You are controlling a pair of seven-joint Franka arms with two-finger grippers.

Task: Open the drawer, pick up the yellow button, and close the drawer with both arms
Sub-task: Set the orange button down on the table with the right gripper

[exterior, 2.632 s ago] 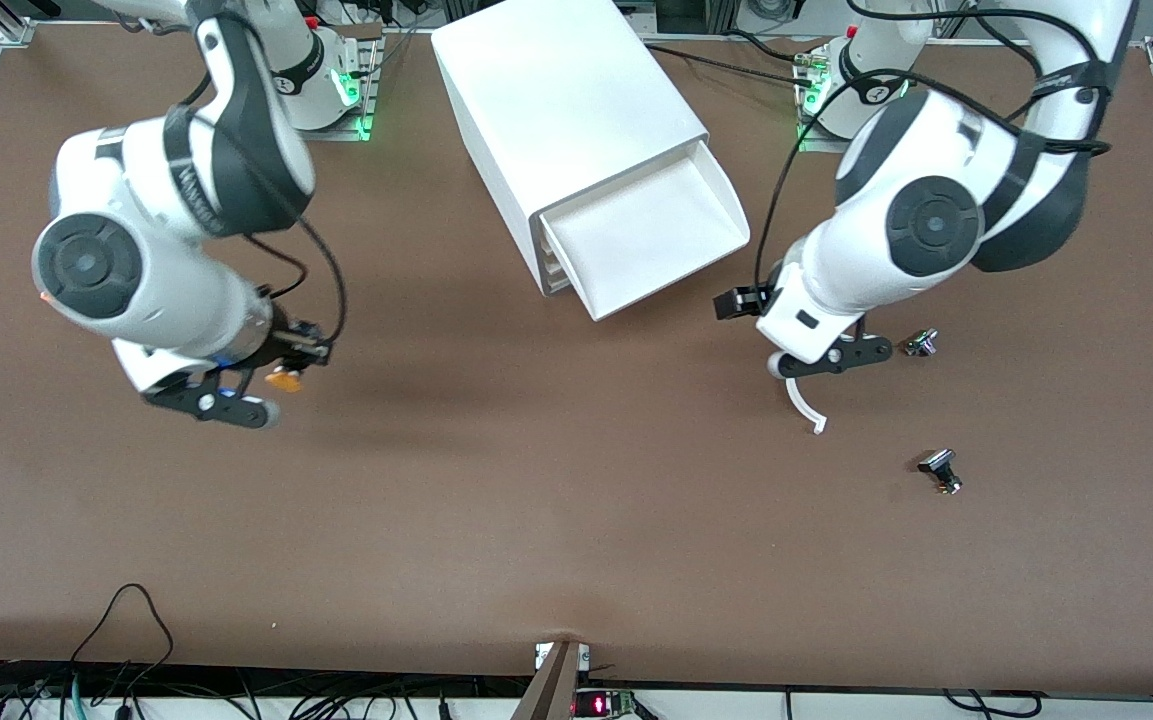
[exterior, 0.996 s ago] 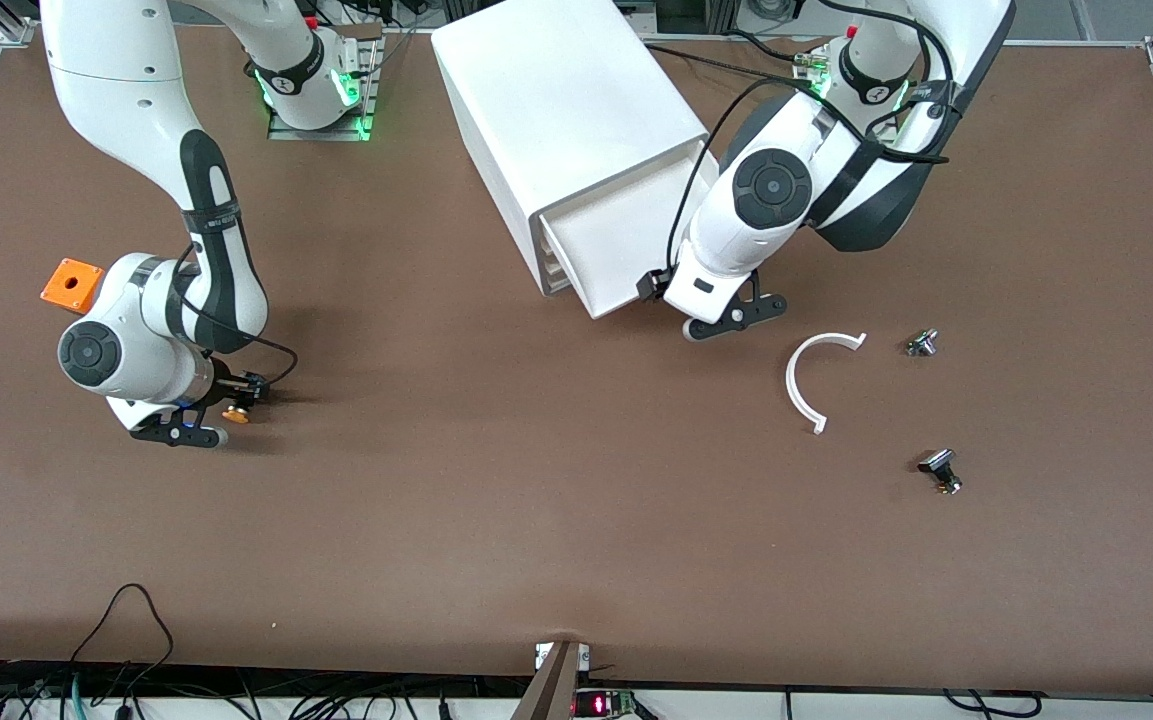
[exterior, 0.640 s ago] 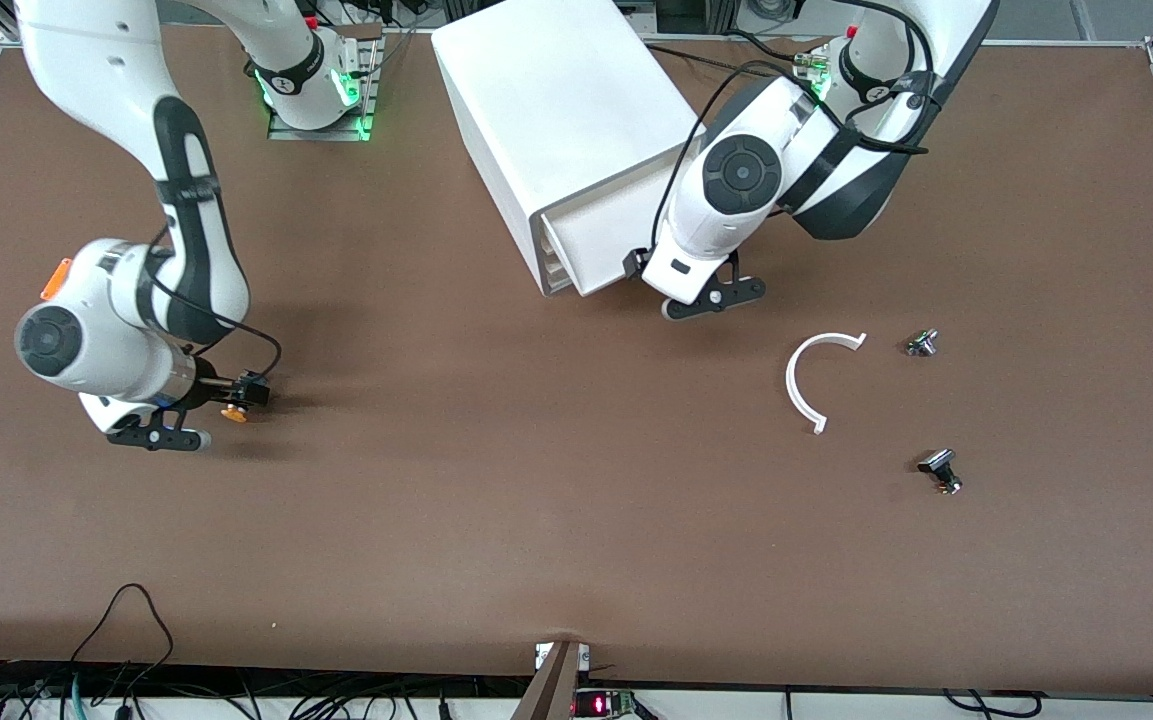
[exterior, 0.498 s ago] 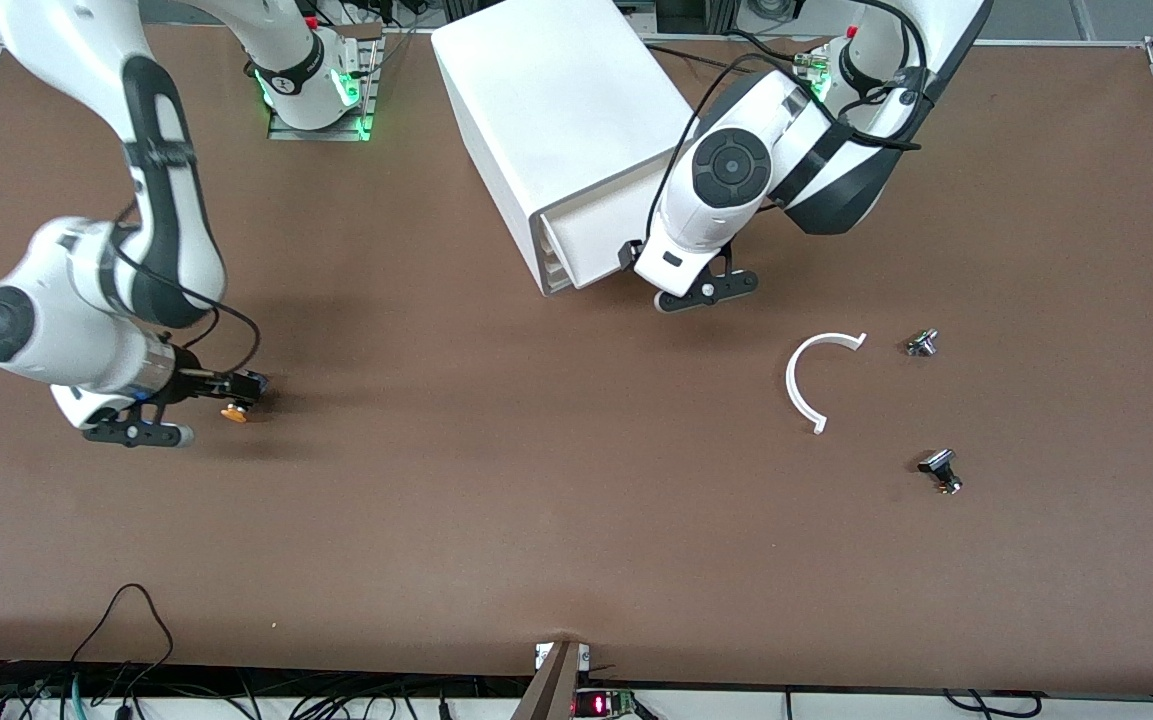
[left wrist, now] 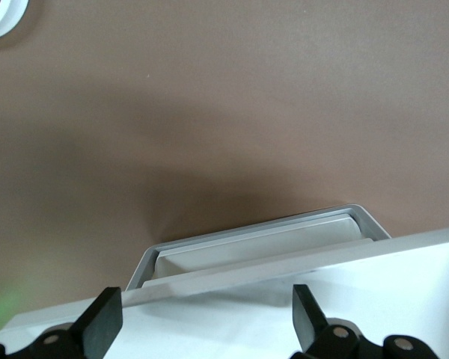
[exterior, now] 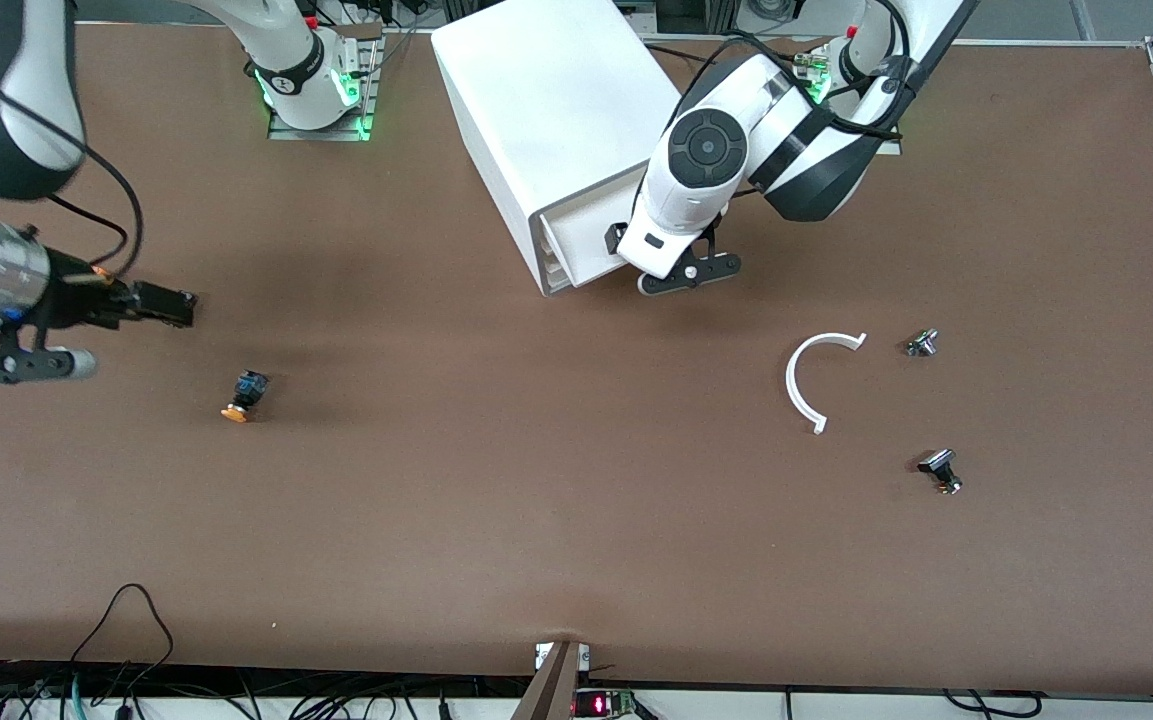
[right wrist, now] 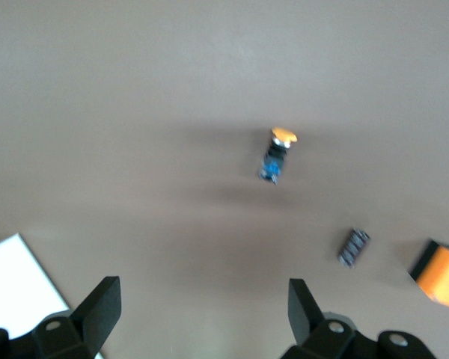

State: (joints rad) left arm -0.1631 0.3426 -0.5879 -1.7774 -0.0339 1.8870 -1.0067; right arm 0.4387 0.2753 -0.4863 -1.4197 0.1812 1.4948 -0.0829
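The button point(exterior: 241, 396) lies on its side on the brown table, free of both grippers, toward the right arm's end; it also shows in the right wrist view point(right wrist: 279, 155). My right gripper point(exterior: 164, 303) is open and empty, raised above the table point(exterior: 496, 480) beside the button; its fingers point(right wrist: 97, 307) stand wide apart. My left gripper point(exterior: 623, 248) is open against the drawer front point(exterior: 586, 250) of the white cabinet point(exterior: 556, 110). The drawer point(left wrist: 284, 314) sits almost fully inside the cabinet frame point(left wrist: 262, 233), between the open fingers point(left wrist: 101, 325).
A white curved strip point(exterior: 804, 385) and two small silver-and-black pieces point(exterior: 921, 343) point(exterior: 939, 470) lie toward the left arm's end. The right wrist view shows an orange box point(right wrist: 441, 277) and a small black piece point(right wrist: 353, 247) near the button.
My right gripper let go of the button on the table, then rose and drew away from it. My left gripper pushed the drawer into the cabinet.
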